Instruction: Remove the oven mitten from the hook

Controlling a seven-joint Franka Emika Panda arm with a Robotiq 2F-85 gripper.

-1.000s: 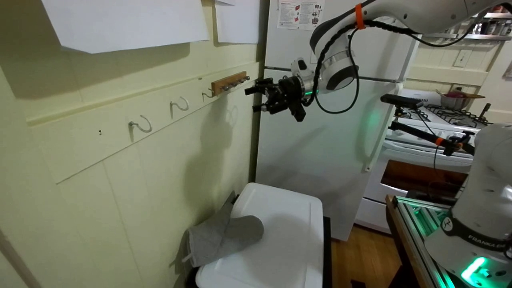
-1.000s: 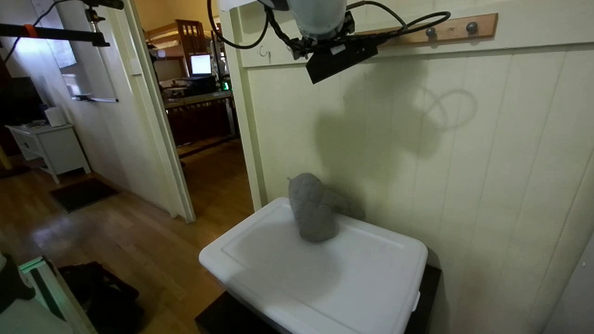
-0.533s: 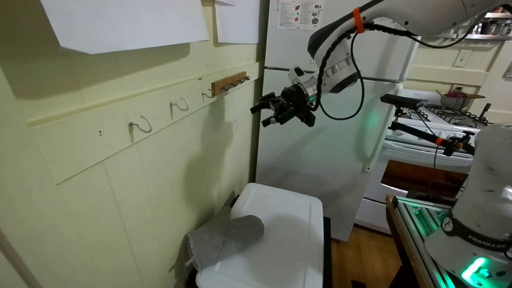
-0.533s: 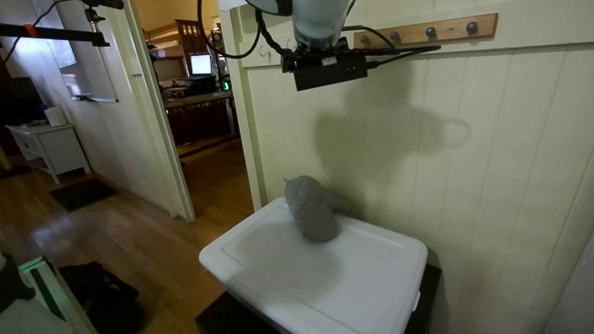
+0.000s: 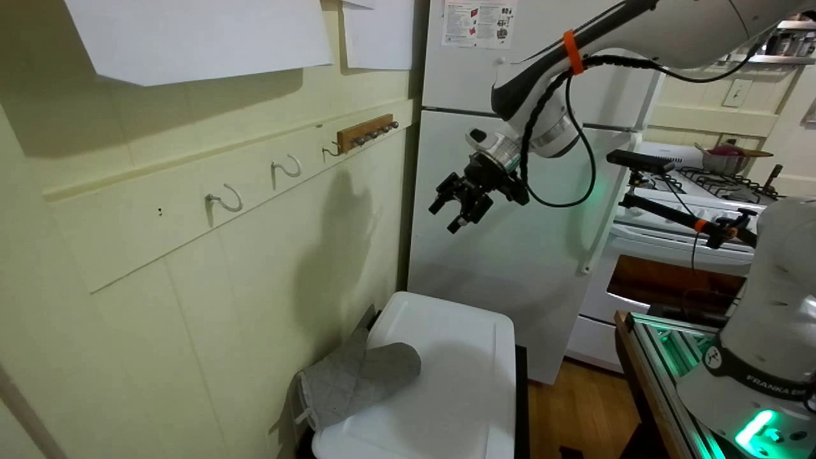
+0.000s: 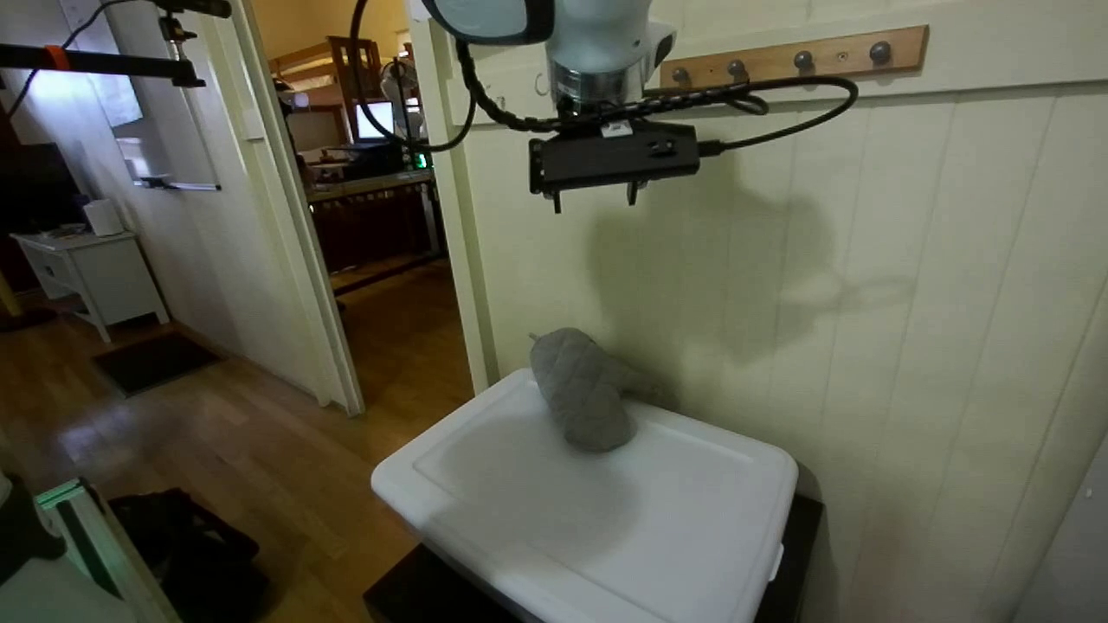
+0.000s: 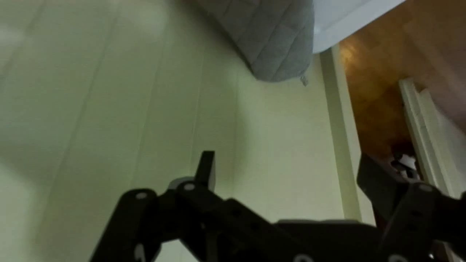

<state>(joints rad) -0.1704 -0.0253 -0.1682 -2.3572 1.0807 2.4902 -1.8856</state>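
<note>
Leftward, thin curved pale metal hooks (image 5: pixel 220 202) jut from the cream wall (image 5: pixel 255 331). Next, the grey quilted fabric oven mitten (image 5: pixel 354 376) slumps partly on a smooth white bin lid (image 5: pixel 459 395), its rounded tip outside the wrist view. Further right, the angular black claw (image 5: pixel 445 218), spread, tilts lower than a second ago.

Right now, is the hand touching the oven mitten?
Apart: in an exterior view, the open hand hangs above the oven mitten, with the fridge visible in the gap between them.
</note>
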